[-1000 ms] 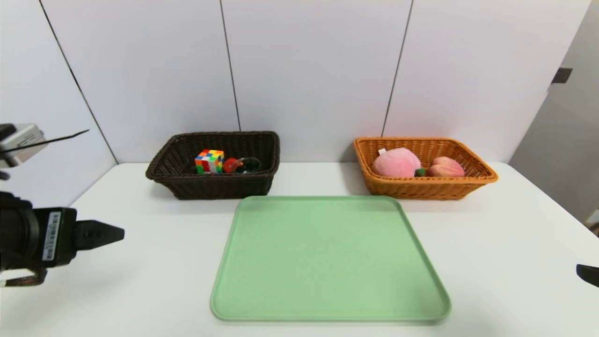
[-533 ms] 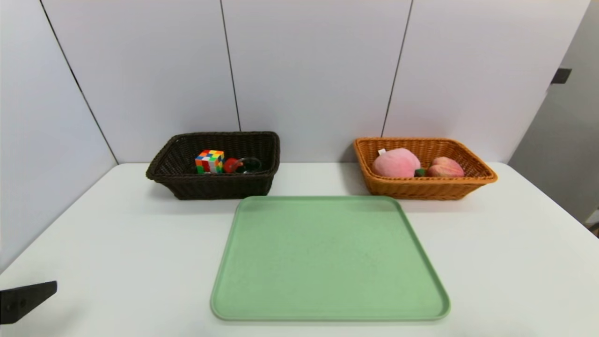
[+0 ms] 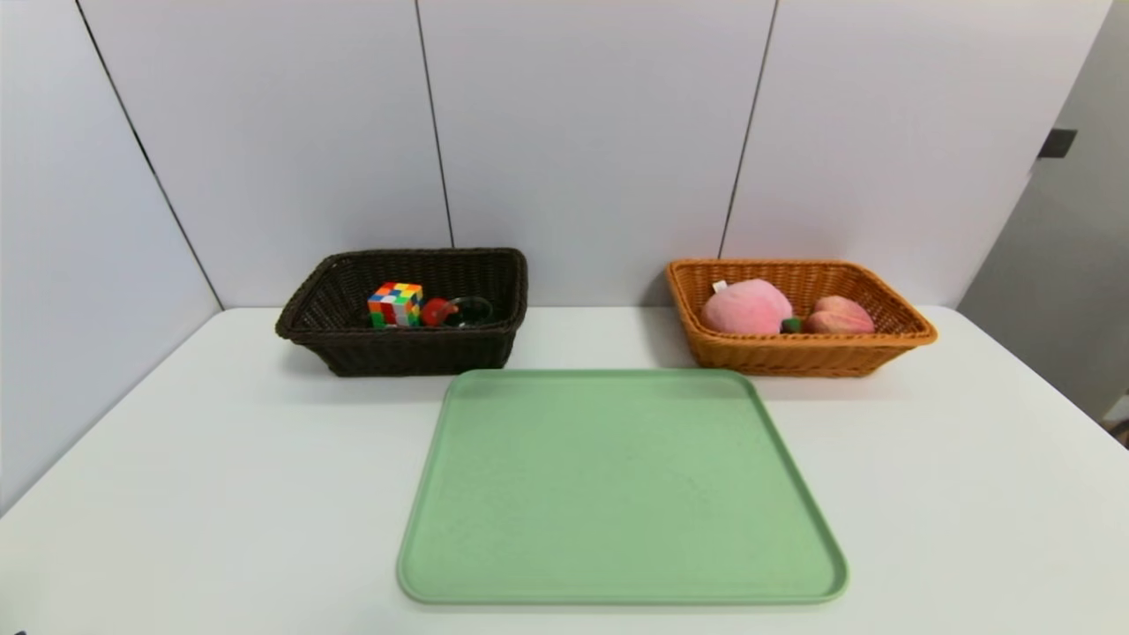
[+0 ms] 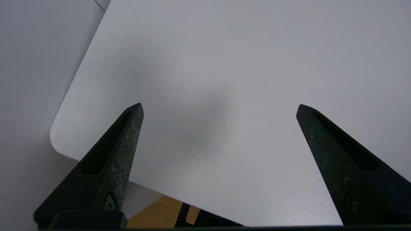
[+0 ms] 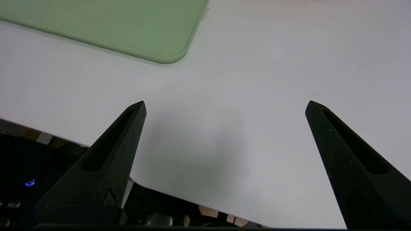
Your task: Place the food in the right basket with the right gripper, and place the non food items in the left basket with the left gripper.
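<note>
Over the table's near edge, both grippers (image 4: 220,107) (image 5: 224,104) hang spread.

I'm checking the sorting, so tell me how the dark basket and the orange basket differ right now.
The dark basket is dark brown and sits left of the green tray; the orange basket is light orange and sits right. The dark basket holds a colourful puzzle cube and a red item; the orange basket holds two pink peaches. Both are woven, rectangular and against the wall.

Dark brown basket (image 3: 401,348), orange basket (image 3: 798,353), pale green tray (image 3: 617,494), multicoloured checkered cube (image 3: 394,303), pink peaches (image 3: 748,307)
</note>
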Controlling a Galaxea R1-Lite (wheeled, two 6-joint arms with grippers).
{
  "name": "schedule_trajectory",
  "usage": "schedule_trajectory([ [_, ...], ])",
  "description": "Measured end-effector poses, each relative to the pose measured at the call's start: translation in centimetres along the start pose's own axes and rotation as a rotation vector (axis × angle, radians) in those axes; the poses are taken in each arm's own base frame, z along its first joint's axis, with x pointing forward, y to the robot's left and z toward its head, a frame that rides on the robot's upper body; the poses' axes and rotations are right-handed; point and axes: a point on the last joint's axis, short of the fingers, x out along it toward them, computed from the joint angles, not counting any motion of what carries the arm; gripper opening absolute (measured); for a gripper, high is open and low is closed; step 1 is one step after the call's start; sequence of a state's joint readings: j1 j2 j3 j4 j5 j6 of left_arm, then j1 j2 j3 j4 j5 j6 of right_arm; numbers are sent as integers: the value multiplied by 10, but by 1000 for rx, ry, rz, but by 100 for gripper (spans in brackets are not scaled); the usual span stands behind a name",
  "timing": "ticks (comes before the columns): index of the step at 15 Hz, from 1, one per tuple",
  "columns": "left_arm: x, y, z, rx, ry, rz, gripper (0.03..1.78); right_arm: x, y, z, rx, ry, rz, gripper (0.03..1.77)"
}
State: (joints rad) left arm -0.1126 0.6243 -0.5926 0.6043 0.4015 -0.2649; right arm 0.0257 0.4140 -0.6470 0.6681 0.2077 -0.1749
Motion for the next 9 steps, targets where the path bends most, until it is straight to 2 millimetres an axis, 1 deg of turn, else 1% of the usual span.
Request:
schedule_trajectory([
  [5, -8, 11, -35, -29, -61, 34, 169, -16, 8, -27, -54, -8, 16, 171],
  [9, -14, 16, -65, 12, -117, -33, 169, -27, 14, -44, -74, -42, 4, 171],
])
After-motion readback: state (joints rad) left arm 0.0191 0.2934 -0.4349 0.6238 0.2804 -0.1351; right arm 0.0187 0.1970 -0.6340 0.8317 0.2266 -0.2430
